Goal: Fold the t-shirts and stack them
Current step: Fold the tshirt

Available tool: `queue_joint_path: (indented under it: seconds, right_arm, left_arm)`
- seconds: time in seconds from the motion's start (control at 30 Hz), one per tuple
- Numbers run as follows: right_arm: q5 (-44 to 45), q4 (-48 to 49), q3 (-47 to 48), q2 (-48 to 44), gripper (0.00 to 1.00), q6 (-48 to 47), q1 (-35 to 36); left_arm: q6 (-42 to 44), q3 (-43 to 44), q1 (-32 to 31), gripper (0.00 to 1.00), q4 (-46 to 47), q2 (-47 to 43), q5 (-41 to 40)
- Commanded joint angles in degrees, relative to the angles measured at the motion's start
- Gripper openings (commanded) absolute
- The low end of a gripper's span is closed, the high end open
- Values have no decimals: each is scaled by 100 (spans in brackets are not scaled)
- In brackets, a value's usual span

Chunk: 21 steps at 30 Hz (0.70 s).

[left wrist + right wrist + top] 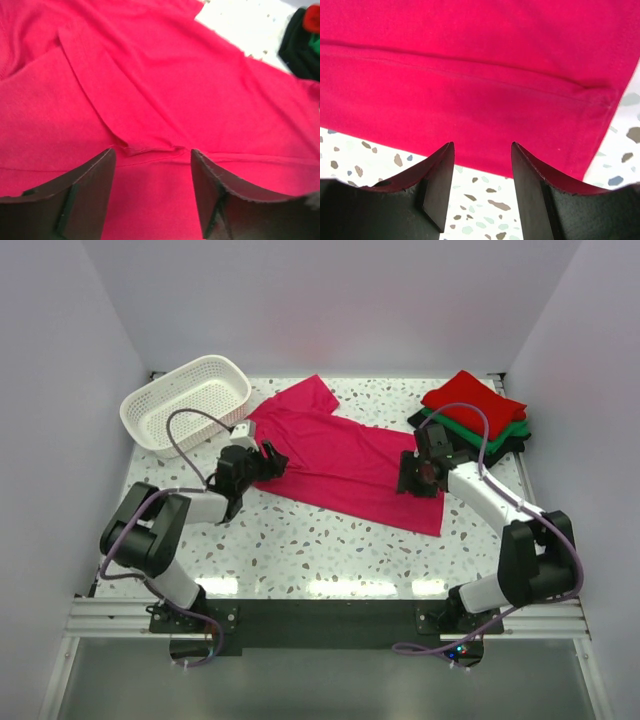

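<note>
The magenta-pink t-shirt (340,455) lies spread flat across the middle of the table. My left gripper (265,462) is open at its left edge; in the left wrist view (152,155) the jaws hang low over the pink cloth (165,85), with a folded seam ridge just beyond the fingertips. My right gripper (412,478) is open at the shirt's right side; in the right wrist view (482,147) the fingertips reach the hem edge (470,115), with bare table between them. Folded red (470,398), green (497,430) and black (519,439) t-shirts sit stacked at the back right.
A white lattice basket (185,400) stands at the back left, close behind the left arm. White walls enclose the table on three sides. Speckled table surface (330,540) shows in front of the shirt.
</note>
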Motion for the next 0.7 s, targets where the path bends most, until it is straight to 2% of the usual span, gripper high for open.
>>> queue_joint_path:
  seconds: [0.0,0.1,0.6,0.67]
  right_arm:
    - [-387,355,164,222,52,-120,64]
    - [-413,452,50,249,52,-129,64]
    - [-404,390,15,223,52,-164,73]
    - [-413,408,15,222,52,-164,73]
  left_arm:
    - [215,354,-31,65,14,424,-20]
    - [224,530,-31,59,-47,679,25]
    - [233,1075,-128,47,-416,1278,-116]
    - [250,1084,-145,42,-443,1269,-186]
